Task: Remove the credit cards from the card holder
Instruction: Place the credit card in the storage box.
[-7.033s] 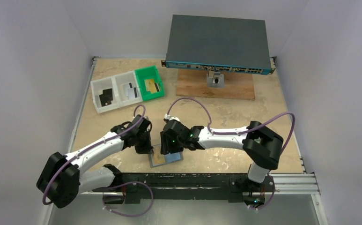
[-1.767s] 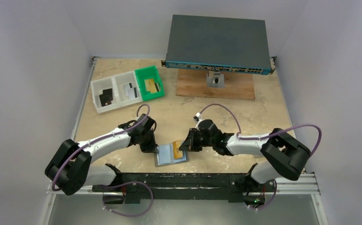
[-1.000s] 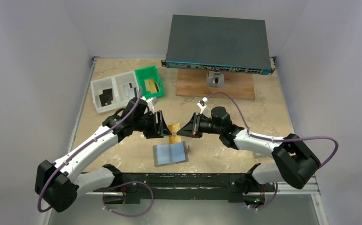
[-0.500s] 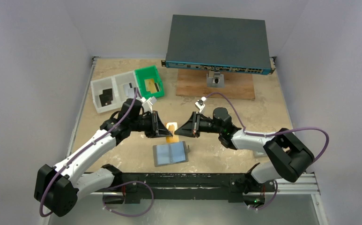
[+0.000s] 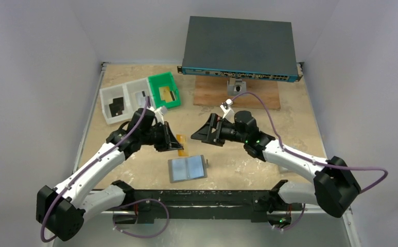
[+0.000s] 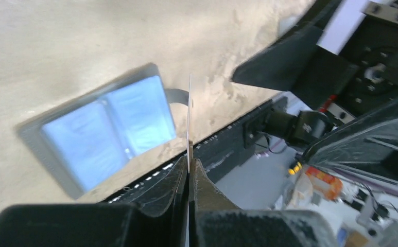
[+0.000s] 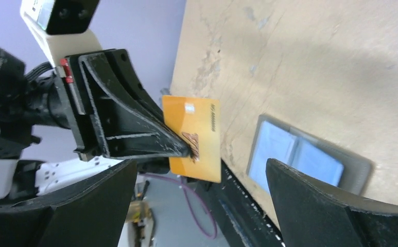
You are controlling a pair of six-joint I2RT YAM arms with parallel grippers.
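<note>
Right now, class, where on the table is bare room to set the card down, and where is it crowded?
Free: table between board and right arm; strip right of the holder. Crowded: mid-table, where left gripper with the card faces right gripper.

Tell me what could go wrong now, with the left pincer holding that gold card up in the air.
1. The left pincer grips the gold card with its fingertips only. Most of the card sticks out, so it may twist or slip once the arm moves.
2. The right pincer stands open close beside the card, so a swing of either arm could knock it loose.
</note>
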